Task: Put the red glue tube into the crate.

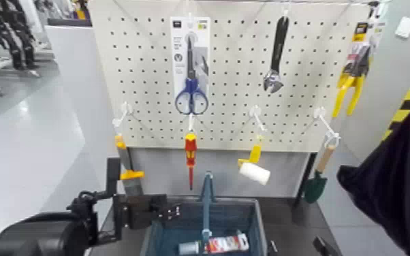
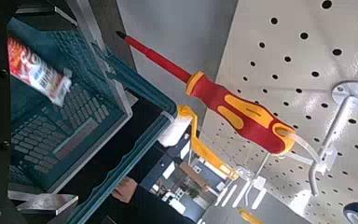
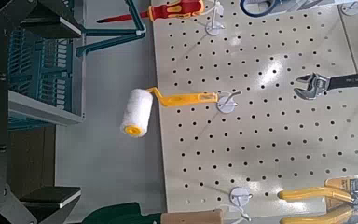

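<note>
My empty left pincer (image 1: 170, 212) is wide open by the crate (image 1: 257, 221), my right pincer (image 1: 296, 246) too; the tube (image 1: 227, 244) looks stiff and slippery, best held round its middle.

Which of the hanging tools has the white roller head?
The yellow-handled paint roller, hanging right of the red-and-yellow screwdriver; the screwdriver ends in a slim red shaft instead.

Beyond my gripper (image 3: 48, 201) I see the paint roller (image 3: 136, 112) hanging between the crate (image 3: 43, 70) and the pegboard (image 3: 270, 103).
</note>
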Motion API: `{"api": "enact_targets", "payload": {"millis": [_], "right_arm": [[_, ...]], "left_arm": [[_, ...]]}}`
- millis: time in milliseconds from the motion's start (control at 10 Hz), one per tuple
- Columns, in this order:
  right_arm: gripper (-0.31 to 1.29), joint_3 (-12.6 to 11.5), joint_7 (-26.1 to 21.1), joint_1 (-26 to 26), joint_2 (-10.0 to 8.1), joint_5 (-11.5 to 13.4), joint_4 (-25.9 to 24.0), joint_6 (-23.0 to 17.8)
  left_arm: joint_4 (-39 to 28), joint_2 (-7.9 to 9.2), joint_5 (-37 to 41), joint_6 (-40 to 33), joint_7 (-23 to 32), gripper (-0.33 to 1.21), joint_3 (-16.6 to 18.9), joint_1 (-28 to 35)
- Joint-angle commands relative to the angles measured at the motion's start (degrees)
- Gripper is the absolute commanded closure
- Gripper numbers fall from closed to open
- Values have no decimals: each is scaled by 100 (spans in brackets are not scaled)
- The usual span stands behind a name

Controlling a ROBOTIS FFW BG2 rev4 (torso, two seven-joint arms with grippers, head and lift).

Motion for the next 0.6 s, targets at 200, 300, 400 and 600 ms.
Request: {"api": "enact_targets", "payload": {"millis": [200, 300, 400, 600], "right_arm": [[11, 8, -2, 9, -2, 0, -18, -19], [11, -1, -2, 9, -2, 9, -35, -19], [11, -9, -20, 18, -2, 26, -35, -54], [11, -9, -90, 35, -2, 53, -35, -124]], "left_arm": [[-734, -32, -53, 70, 60, -11, 226, 132], [-1279, -50, -141, 114, 324, -11, 349, 273], [-1833, -76, -351, 62, 640, -11, 463, 440], [-2720, -111, -659, -308, 1668, -11, 525, 1081]]}}
